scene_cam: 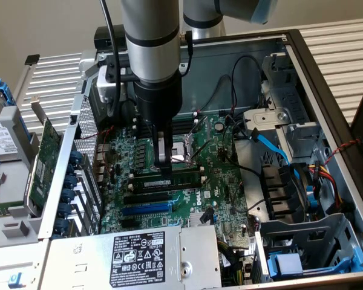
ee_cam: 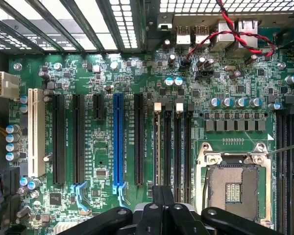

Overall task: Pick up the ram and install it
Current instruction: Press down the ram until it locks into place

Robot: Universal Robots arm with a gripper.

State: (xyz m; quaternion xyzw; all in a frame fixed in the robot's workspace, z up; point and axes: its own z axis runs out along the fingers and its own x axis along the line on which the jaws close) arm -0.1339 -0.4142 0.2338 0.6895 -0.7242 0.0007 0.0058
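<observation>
Pressing down with jaws together, the black gripper touches the long green ram stick seated mid-motherboard.

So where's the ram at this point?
In the exterior view the ram sits in a slot mid-motherboard, directly under the shut gripper, with the bare CPU socket just behind it and the blue expansion slot in front.

A computer repair or test bench: an opened PC case lies flat, its motherboard exposed. Beside the case on the exterior view's left sit a removed hard drive and expansion card, on a slatted metal surface.
</observation>
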